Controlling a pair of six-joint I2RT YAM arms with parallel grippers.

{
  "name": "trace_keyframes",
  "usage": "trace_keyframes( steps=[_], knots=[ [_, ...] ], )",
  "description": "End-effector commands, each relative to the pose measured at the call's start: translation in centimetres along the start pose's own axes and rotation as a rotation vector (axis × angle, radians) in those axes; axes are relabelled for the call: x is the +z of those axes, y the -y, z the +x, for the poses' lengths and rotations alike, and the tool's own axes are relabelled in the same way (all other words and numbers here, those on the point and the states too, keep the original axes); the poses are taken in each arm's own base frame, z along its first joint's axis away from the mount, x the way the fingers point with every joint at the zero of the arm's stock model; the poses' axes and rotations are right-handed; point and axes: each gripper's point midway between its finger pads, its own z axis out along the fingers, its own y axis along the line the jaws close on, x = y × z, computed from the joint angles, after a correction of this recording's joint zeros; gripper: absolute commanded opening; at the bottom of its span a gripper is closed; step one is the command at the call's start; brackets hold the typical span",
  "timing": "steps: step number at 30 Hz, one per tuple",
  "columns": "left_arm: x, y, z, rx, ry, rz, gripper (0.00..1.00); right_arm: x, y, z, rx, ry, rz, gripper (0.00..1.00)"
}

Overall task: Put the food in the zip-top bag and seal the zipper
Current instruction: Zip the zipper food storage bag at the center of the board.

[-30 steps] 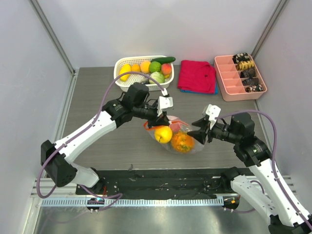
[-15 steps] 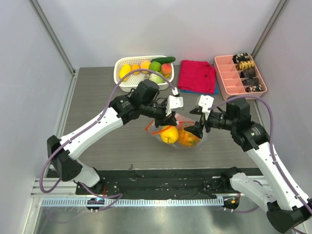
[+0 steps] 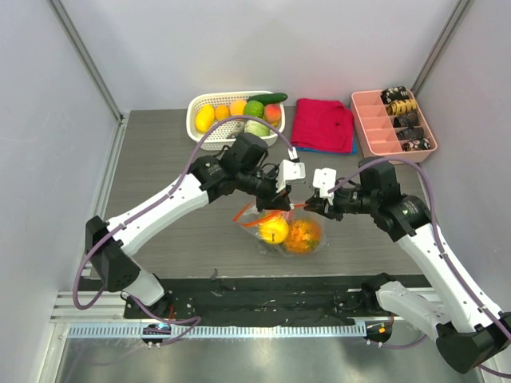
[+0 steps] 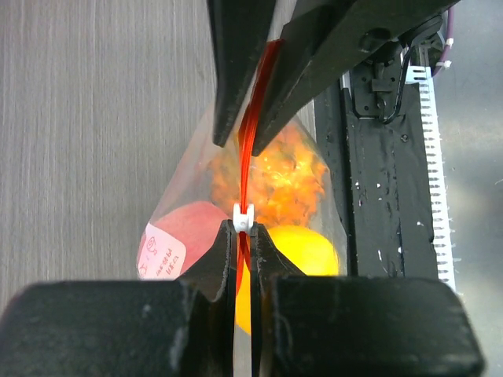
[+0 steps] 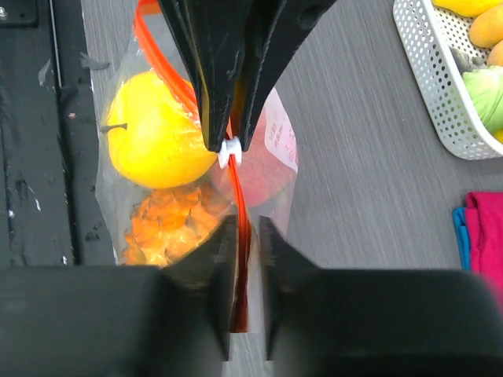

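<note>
The clear zip-top bag (image 3: 265, 242) hangs between my two grippers. The food is inside it: a round yellow fruit (image 5: 153, 129), a frilly orange piece (image 5: 169, 228) and a pink peach-like one (image 4: 185, 228). My left gripper (image 4: 244, 232) is shut on the orange-red zipper (image 4: 250, 118), right behind its white tab (image 4: 244, 219). My right gripper (image 5: 246, 221) faces it from the other side. Its jaws stand narrowly apart around the zipper's end, with the strip against one finger and a thin gap at the other. From above, the left gripper (image 3: 281, 201) and right gripper (image 3: 307, 206) almost meet.
A white slotted basket (image 3: 200, 104) with more fruit stands at the back. To its right are a red cloth (image 3: 322, 124) and a pink divided tray (image 3: 369, 136). A black rail (image 3: 263, 291) runs along the near edge.
The right gripper came in from the right, opened wide, then narrowed around the zipper end. The left gripper carried the bag's mouth to the right, and the strip is still bent behind that gripper.
</note>
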Motion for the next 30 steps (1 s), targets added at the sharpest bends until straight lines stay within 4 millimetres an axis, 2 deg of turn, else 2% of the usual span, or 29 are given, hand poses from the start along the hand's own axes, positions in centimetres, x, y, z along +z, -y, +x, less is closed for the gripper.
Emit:
trace_keyframes(
  steps=[1, 2, 4, 5, 7, 8, 12, 30],
  knots=[
    [-0.7, 0.3, -2.3, 0.030, 0.059, 0.003, 0.00, -0.6, -0.1, -0.3, -0.050, 0.000, 0.014, 0.06],
    [-0.7, 0.3, -2.2, 0.032, 0.056, -0.001, 0.00, -0.6, 0.0, 0.1, -0.044, -0.017, 0.032, 0.01],
    [-0.8, 0.1, -1.1, 0.024, 0.017, -0.015, 0.00, -0.9, 0.3, 0.2, -0.041, -0.020, 0.067, 0.01],
    [-0.9, 0.3, -0.3, 0.016, -0.003, -0.014, 0.00, -1.0, 0.4, 0.8, -0.032, -0.036, 0.083, 0.01],
    [-1.2, 0.1, 1.3, 0.010, -0.040, -0.029, 0.00, -1.5, 0.1, 0.7, -0.050, -0.026, 0.104, 0.01],
    [-1.3, 0.3, 2.7, -0.003, -0.064, -0.029, 0.00, -1.5, -0.1, 1.2, -0.047, -0.030, 0.108, 0.01],
    [-2.5, -0.2, 5.5, -0.031, -0.103, -0.071, 0.00, -1.9, -0.5, 1.5, -0.049, -0.024, 0.135, 0.01],
    [-8.7, -1.4, 11.1, -0.075, -0.209, -0.182, 0.00, -2.6, -0.9, 2.9, -0.026, -0.055, 0.175, 0.01]
  ],
)
